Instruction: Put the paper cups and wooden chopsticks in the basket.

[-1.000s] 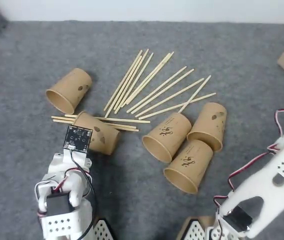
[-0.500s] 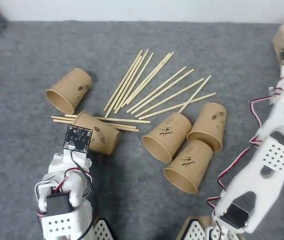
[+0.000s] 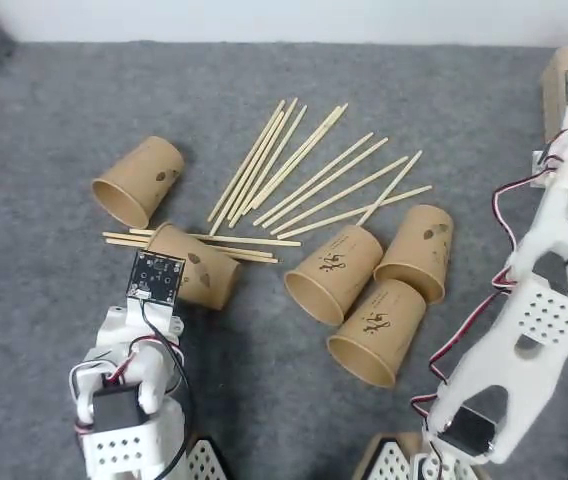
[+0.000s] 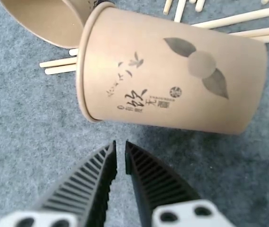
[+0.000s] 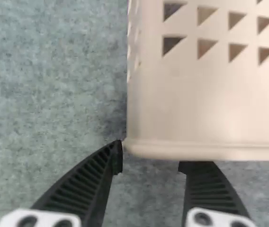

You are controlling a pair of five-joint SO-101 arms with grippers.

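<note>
Paper cups [image 3: 374,330]: five on carpet [image 3: 54,330], all pending.
Chopsticks [image 3: 304,170]: loose, 12 o'clock.
Basket [image 5: 205,109]: 2 o'clock edge.
Left gripper [image 4: 120,149]: almost closed, empty.
Right gripper [image 5: 156,161]: part open, empty, against basket.

Grey mat [image 3: 54,300] holds 5 paper cups [image 3: 333,273], chopsticks [image 3: 304,175], basket [image 5: 205,104].

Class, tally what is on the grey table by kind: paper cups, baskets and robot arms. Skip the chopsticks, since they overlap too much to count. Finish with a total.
paper cups: 5
basket: 1
robot arms: 2
Total: 8
</note>
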